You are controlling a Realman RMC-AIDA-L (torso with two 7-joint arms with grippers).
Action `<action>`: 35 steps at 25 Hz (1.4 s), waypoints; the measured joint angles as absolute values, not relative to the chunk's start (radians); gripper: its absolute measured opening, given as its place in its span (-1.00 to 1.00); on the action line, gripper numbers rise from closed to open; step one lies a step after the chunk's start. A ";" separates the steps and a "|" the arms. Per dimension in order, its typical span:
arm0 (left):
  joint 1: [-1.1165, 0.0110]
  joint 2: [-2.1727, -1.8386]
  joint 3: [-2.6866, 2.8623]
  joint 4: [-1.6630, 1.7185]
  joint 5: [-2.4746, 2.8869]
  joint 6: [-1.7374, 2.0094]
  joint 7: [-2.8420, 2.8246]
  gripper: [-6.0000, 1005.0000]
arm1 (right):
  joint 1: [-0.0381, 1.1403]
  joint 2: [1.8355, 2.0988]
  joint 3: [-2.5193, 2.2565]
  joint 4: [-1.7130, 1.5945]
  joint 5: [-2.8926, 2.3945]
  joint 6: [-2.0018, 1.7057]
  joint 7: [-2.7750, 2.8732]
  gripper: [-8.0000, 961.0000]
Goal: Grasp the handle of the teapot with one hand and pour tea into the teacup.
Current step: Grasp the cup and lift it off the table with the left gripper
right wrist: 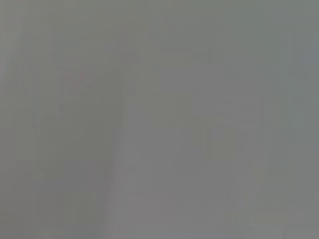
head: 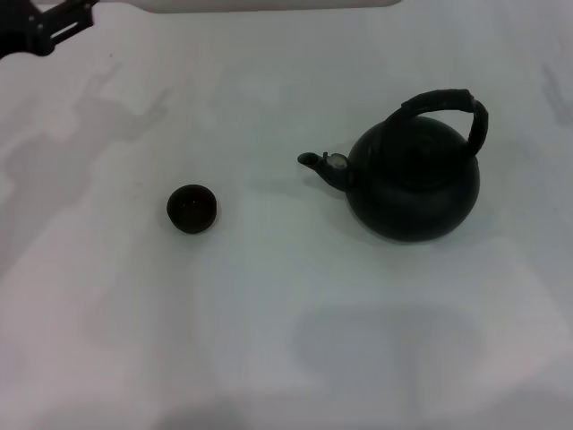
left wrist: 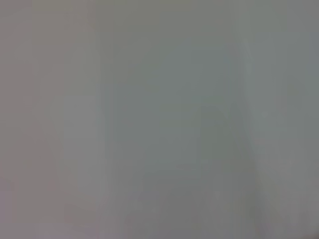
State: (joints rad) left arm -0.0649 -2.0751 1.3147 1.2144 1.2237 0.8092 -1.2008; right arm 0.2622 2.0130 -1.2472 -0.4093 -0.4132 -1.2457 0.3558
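The only piece of either arm that is showing in the head view is a black mechanical part of the left arm (head: 45, 29), sitting at about eleven o'clock in the far corner of the scene, well apart from everything on the table. That gripper is open. The right gripper is not appearing in the head view at all, and both wrist views are giving nothing but a plain grey blur, so its state cannot be told.

Moving outward from that corner, the teacup (head: 192, 209) is sitting upright on the white table (head: 269, 340) at about nine o'clock from the table's middle, its dark mouth facing up. Nothing is touching it.

The teapot (head: 414, 184) is standing upright at about three o'clock, well apart from the teacup. Its short spout (head: 320, 165), carrying a small silvery spot, is pointing toward nine o'clock, straight at the teacup's side of the table. The handle (head: 448, 106) is arching over the top of the pot, rising from the near-spout side and coming down toward two o'clock. No gripper is holding it.

Soft grey shadows are lying on the table near eleven o'clock and six o'clock.
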 joint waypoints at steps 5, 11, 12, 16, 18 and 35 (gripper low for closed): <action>-0.052 -2.077 1.319 1.165 1.101 0.817 -1.036 0.76 | 0.264 2.014 -1.247 -0.388 -0.413 -1.254 0.357 0.20; -0.042 -2.072 1.341 1.162 1.068 0.814 -1.094 0.75 | 0.270 2.008 -1.235 -0.395 -0.413 -1.245 0.359 0.21; -0.045 -2.071 1.341 1.166 1.089 0.814 -1.140 0.75 | 0.270 2.008 -1.235 -0.395 -0.413 -1.245 0.359 0.21; -0.070 -2.069 1.322 1.190 1.256 0.813 -1.366 0.75 | 0.281 1.996 -1.235 -0.401 -0.413 -1.238 0.359 0.22; -0.078 -2.071 1.311 1.192 1.291 0.813 -1.430 0.75 | 0.287 1.990 -1.235 -0.401 -0.413 -1.228 0.359 0.22; -0.104 -2.070 1.318 1.206 1.549 0.858 -1.643 0.75 | 0.283 1.979 -1.228 -0.411 -0.415 -1.183 0.362 0.22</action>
State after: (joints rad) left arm -0.1035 -2.0696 1.3182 1.2064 1.5495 0.8582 -1.6426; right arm 0.2835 1.9793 -1.2276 -0.4111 -0.4149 -1.1825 0.3621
